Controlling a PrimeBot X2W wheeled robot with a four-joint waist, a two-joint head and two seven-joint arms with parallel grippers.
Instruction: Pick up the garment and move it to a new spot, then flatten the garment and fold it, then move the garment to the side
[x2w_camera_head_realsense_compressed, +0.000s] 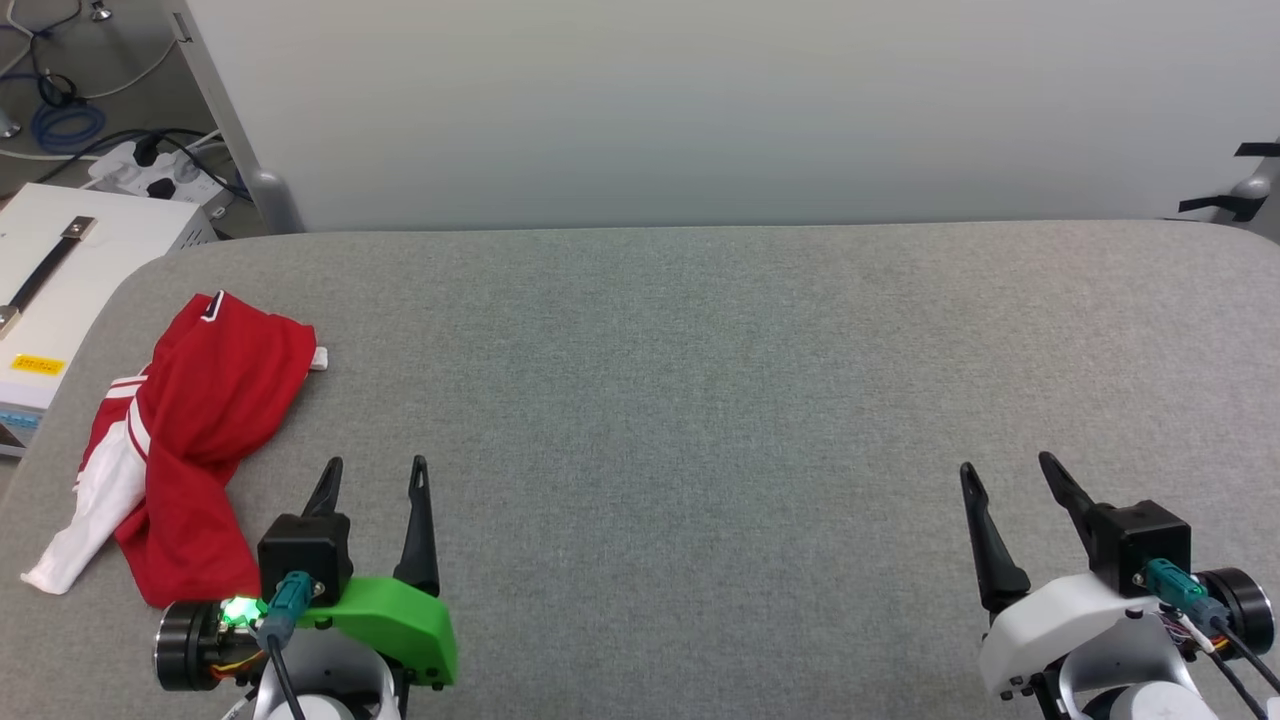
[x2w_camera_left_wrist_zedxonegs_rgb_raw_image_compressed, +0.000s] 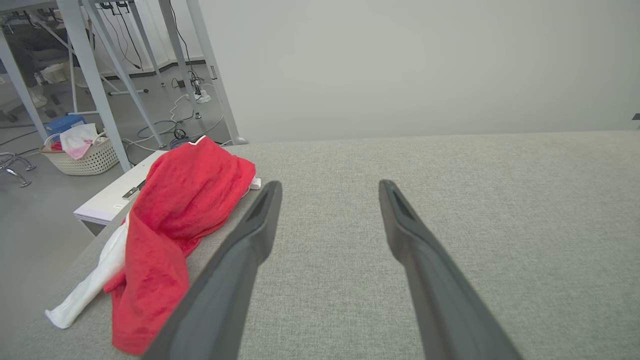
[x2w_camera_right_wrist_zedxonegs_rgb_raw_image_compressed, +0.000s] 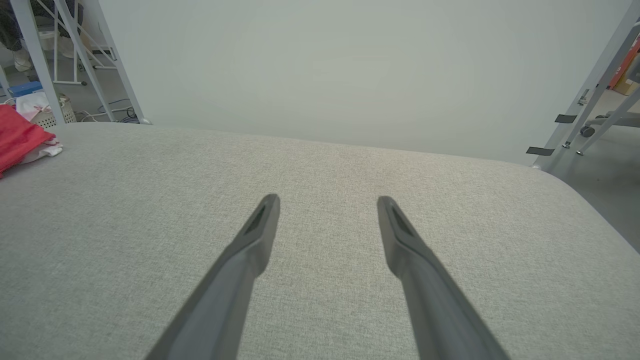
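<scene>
crumpled red jersey t-shirt with white sleeves (x2w_camera_head_realsense_compressed: 200, 420) heaped along left edge of grey fabric-covered table (x2w_camera_head_realsense_compressed: 700, 400), untouched; left gripper (x2w_camera_head_realsense_compressed: 375, 462) over table's near-left edge and right gripper (x2w_camera_head_realsense_compressed: 1005, 462) over its near-right edge, both spread wide, gripping nothing.
</scene>
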